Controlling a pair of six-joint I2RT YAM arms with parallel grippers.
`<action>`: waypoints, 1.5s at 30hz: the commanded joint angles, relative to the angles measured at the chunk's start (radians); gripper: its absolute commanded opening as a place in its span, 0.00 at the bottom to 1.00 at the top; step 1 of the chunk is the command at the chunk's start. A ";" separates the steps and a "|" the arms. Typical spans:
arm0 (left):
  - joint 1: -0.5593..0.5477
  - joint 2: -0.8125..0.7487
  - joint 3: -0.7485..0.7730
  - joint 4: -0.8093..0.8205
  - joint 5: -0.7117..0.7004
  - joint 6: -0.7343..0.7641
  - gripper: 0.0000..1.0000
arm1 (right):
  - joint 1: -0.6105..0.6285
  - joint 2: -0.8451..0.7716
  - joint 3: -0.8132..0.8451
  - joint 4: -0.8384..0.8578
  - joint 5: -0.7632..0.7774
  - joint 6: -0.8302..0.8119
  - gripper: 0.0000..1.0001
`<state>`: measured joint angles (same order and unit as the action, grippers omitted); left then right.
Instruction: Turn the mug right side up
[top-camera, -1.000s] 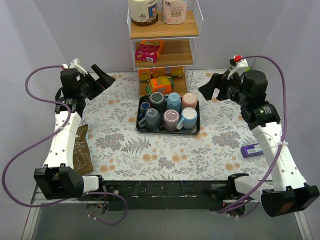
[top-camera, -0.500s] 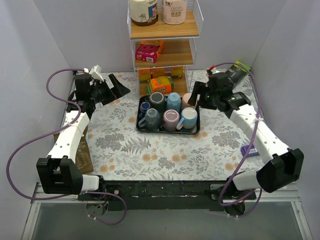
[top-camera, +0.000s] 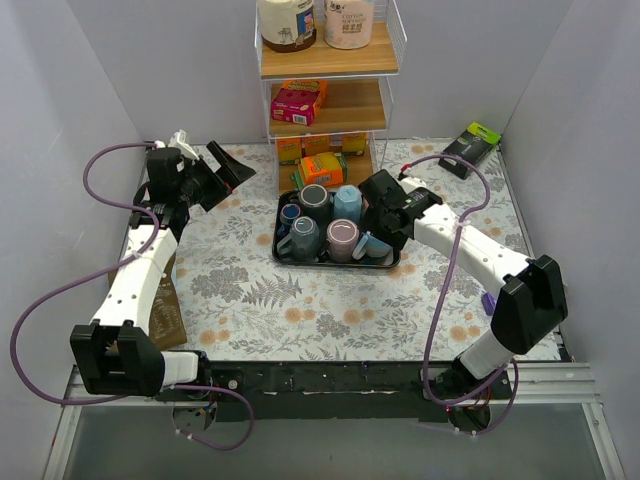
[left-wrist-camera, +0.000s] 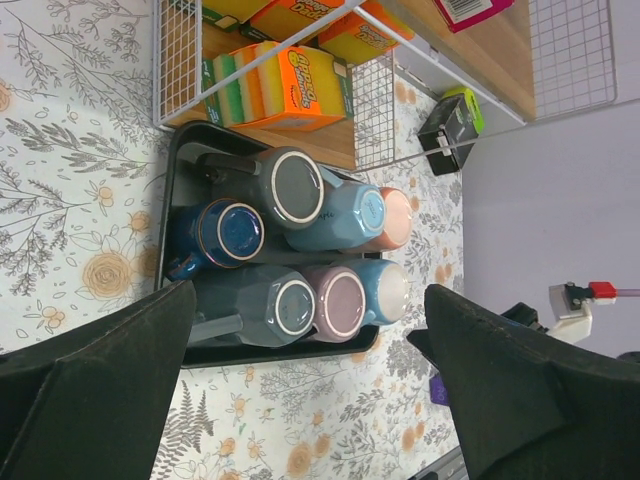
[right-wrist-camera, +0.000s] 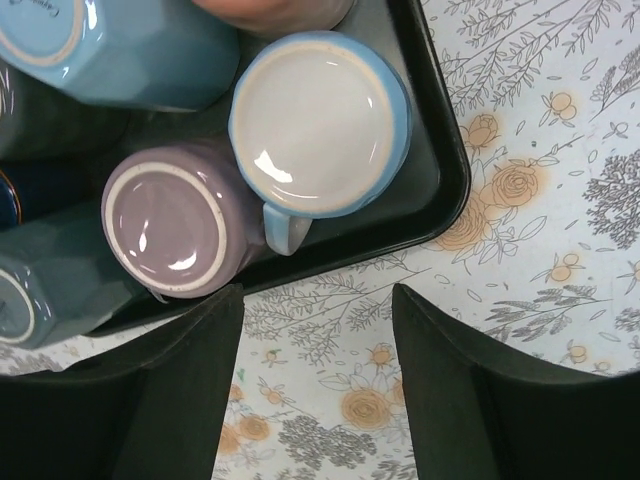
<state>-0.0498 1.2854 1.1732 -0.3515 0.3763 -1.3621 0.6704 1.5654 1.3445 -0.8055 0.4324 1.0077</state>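
Right claw (right-wrist-camera: 318, 300) spread, grasping nothing, poised above blue mug (right-wrist-camera: 320, 125). Mug base-up in near right corner of tray (right-wrist-camera: 440, 170), handle next to purple mug (right-wrist-camera: 170, 215) just beside it. Floral counter (right-wrist-camera: 520, 330) beyond tray rim. Left claw (left-wrist-camera: 310, 290) released, empty, raised left of tray, well apart from mugs.

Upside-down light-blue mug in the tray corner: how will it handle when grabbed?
The light-blue mug looks glazed, glare on its base: probably rigid and slippery. Crowded by the purple mug and tray rim, it would likely bump those before tipping.
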 joint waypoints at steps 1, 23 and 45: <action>-0.016 -0.058 -0.003 -0.004 0.009 -0.019 0.98 | -0.003 0.047 0.016 -0.011 0.049 0.173 0.65; -0.033 -0.051 -0.004 0.009 0.038 0.003 0.98 | -0.002 0.185 -0.042 0.060 0.054 0.331 0.59; -0.033 -0.057 -0.029 0.016 0.061 -0.002 0.98 | -0.003 0.205 -0.076 0.158 0.141 0.103 0.34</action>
<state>-0.0811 1.2564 1.1519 -0.3481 0.4133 -1.3693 0.6693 1.7515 1.2472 -0.6670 0.5220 1.1912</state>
